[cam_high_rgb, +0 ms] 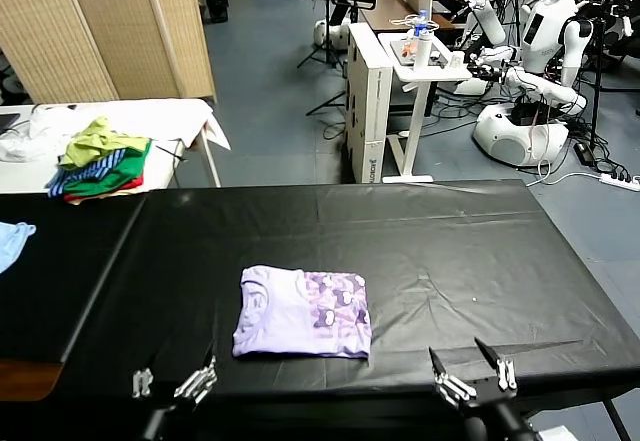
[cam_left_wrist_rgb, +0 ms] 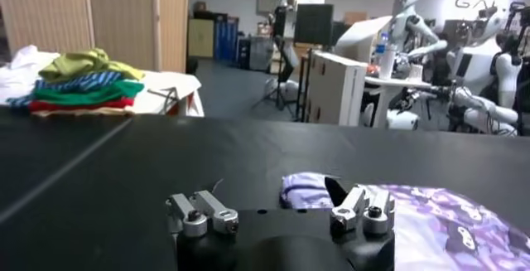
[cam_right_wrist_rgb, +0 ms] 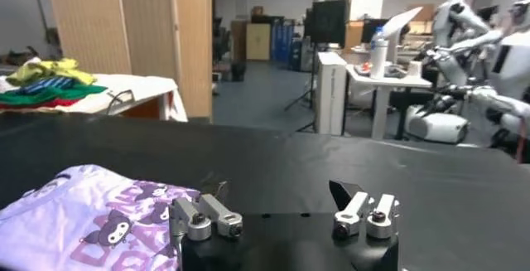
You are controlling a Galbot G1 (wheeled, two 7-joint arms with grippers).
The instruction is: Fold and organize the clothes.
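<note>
The clothes, one pale lavender T-shirt (cam_high_rgb: 303, 311), lie folded into a neat rectangle on the black table (cam_high_rgb: 450, 241), its purple print facing up. My left gripper (cam_high_rgb: 175, 381) hovers open at the table's near edge, just left of the shirt, nothing between its fingers. My right gripper (cam_high_rgb: 470, 371) is open too, near the front edge, well right of the shirt. The left wrist view shows the left gripper (cam_left_wrist_rgb: 280, 206) with the shirt (cam_left_wrist_rgb: 431, 215) beyond it. In the right wrist view the right gripper (cam_right_wrist_rgb: 281, 202) is empty and the shirt (cam_right_wrist_rgb: 91, 219) lies off to one side.
A pile of green, striped and red clothes (cam_high_rgb: 100, 166) sits on a white table (cam_high_rgb: 170, 116) at the back left. A light blue cloth (cam_high_rgb: 12, 241) lies at the left edge. Beyond the table stand a white desk (cam_high_rgb: 385, 81) and other robots (cam_high_rgb: 530, 71).
</note>
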